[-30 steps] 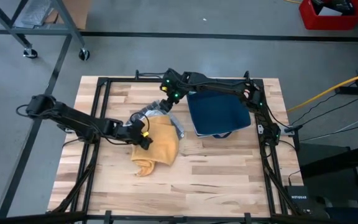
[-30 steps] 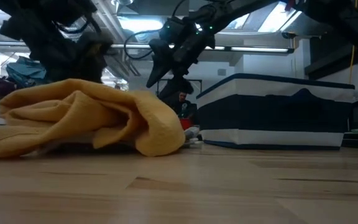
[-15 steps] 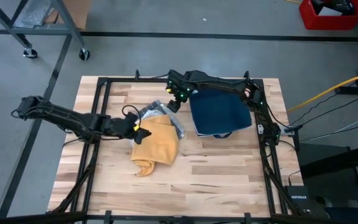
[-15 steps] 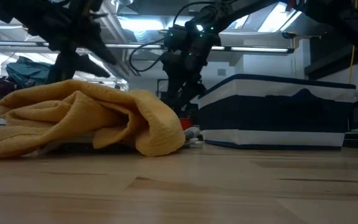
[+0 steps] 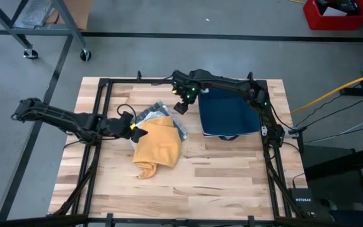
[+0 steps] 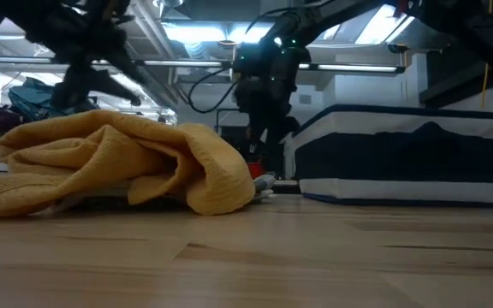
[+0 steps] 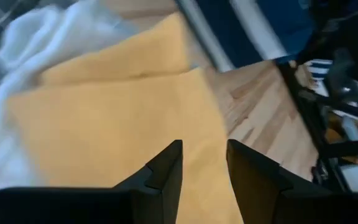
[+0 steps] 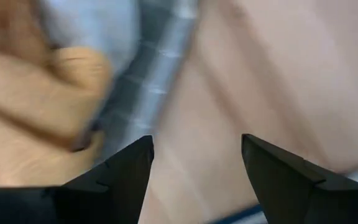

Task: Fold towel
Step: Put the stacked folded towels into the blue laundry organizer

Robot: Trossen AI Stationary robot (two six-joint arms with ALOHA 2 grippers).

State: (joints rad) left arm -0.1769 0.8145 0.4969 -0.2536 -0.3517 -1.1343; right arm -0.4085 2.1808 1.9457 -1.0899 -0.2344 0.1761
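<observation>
Both jaws stood released and empty, so I judged the soft, light yellow towel [image 5: 159,147], mid-frame on the counter [image 5: 219,183], best pinched at a corner.

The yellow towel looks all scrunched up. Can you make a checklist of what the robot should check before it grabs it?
1. Yellow towel lying flat: not ok, it is bunched in a heap.
2. Left gripper near the towel: ok, at its left edge.
3. Left gripper empty: ok, fingers apart, nothing between.
4. Right gripper empty: ok, open over bare wood.
5. Grey and white cloth clear of the towel: not ok, it lies under the towel's far edge.
6. Blue fabric bin out of the way: ok, apart to the right.
</observation>
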